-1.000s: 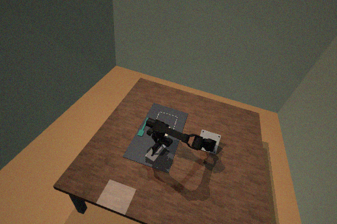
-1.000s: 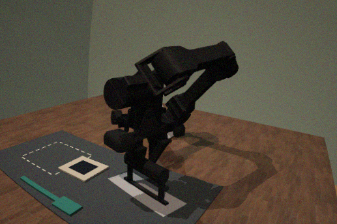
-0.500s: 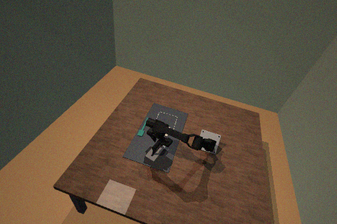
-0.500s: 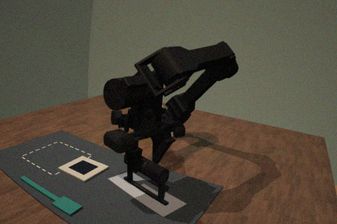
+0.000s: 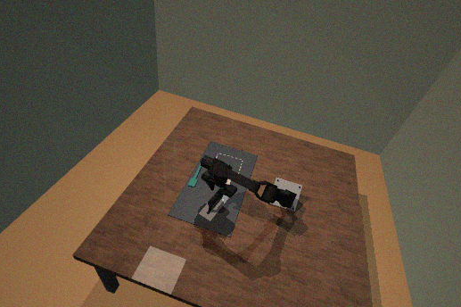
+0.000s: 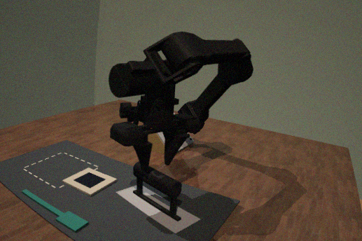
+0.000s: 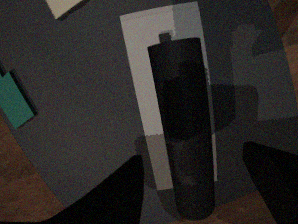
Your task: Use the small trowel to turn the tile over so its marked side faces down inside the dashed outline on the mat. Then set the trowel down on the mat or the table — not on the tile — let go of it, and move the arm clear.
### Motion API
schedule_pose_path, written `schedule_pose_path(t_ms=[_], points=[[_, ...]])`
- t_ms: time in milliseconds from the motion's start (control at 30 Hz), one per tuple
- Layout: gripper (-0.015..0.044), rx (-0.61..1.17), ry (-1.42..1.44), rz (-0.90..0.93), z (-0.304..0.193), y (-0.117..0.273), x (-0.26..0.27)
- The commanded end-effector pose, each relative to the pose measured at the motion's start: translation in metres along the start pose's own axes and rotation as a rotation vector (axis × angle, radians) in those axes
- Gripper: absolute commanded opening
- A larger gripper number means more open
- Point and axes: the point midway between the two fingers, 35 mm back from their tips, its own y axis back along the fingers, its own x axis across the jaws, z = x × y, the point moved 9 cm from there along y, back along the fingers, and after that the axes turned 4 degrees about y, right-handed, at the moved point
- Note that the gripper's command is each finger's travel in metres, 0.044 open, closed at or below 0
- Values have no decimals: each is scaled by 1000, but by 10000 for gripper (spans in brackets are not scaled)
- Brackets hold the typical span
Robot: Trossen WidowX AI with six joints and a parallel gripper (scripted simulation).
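The arm (image 5: 240, 178) (image 6: 216, 47) is black, with angular links and rounded joints; its end effector (image 6: 157, 167) (image 7: 193, 156) has two black, tapering fingers; the pale base plate (image 5: 278, 179) shows dark screws.
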Motion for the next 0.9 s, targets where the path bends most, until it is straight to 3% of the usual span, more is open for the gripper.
schedule_pose_path(t_ms=[0, 133, 367, 867], points=[[270, -5, 1, -5, -1, 11, -1], [300, 1, -4, 9, 0, 16, -1], [300, -6, 40, 18, 0, 21, -2], [300, -103, 504, 105, -1, 12, -13]])
